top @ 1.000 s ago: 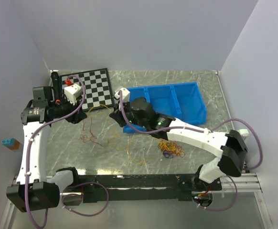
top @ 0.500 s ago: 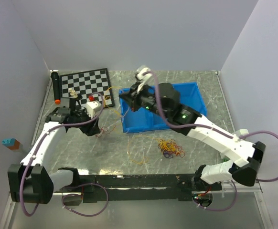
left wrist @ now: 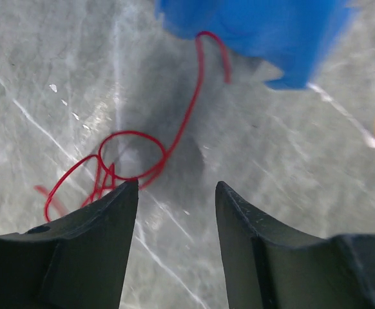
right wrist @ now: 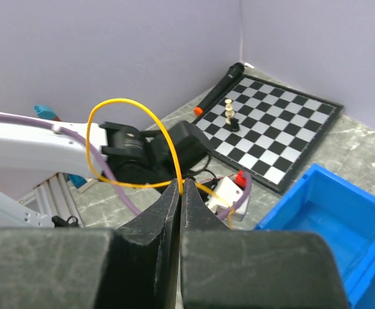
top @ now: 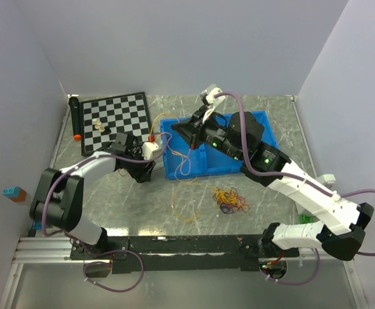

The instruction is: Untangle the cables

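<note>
My right gripper [top: 178,131] is raised over the left end of the blue bin [top: 255,156] and is shut on a thin yellow cable [right wrist: 120,103]. In the right wrist view the cable rises in a loop from the closed fingertips [right wrist: 181,185]. In the top view the yellow cable [top: 182,168] hangs down in loops over the bin's left edge. My left gripper [top: 140,171] is low over the table left of the bin, open and empty. A red cable [left wrist: 133,158] lies in curly loops just ahead of its left finger [left wrist: 104,219]. A tangle of yellow, red and purple cables [top: 230,200] lies on the table in front of the bin.
A chessboard [top: 116,116] with a few pieces [top: 97,124] lies at the back left, with a black marker [top: 76,119] along its left edge. A loose yellow strand [top: 182,211] lies near the table's front. Walls close in on the left, back and right.
My right gripper has lifted and moved back and right over the bin, drawing the yellow cable up. My left gripper has swung right, down to the table beside the bin.
</note>
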Robot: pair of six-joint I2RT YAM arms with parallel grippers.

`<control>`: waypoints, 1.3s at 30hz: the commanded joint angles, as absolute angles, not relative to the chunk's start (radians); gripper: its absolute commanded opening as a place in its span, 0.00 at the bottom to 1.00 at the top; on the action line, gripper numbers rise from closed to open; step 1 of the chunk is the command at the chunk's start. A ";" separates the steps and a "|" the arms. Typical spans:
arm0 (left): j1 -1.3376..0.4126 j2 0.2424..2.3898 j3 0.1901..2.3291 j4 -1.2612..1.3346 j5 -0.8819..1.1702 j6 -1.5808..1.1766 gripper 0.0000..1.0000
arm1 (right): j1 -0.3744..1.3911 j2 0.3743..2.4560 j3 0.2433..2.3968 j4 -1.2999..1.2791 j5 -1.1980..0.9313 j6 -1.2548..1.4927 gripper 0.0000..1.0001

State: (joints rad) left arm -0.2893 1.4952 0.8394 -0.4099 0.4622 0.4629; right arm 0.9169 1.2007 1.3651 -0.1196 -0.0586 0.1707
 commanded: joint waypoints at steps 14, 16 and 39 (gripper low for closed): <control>-0.304 1.470 0.943 -0.406 0.325 0.459 0.01 | 0.661 1.034 1.387 -0.201 -0.063 0.153 0.00; -0.304 1.405 0.997 -0.469 0.333 0.443 0.01 | 0.626 1.023 1.379 -0.206 -0.060 0.152 0.00; -0.302 1.572 1.084 -0.508 0.221 0.554 0.60 | 0.436 1.086 1.361 -0.149 -0.075 0.195 0.00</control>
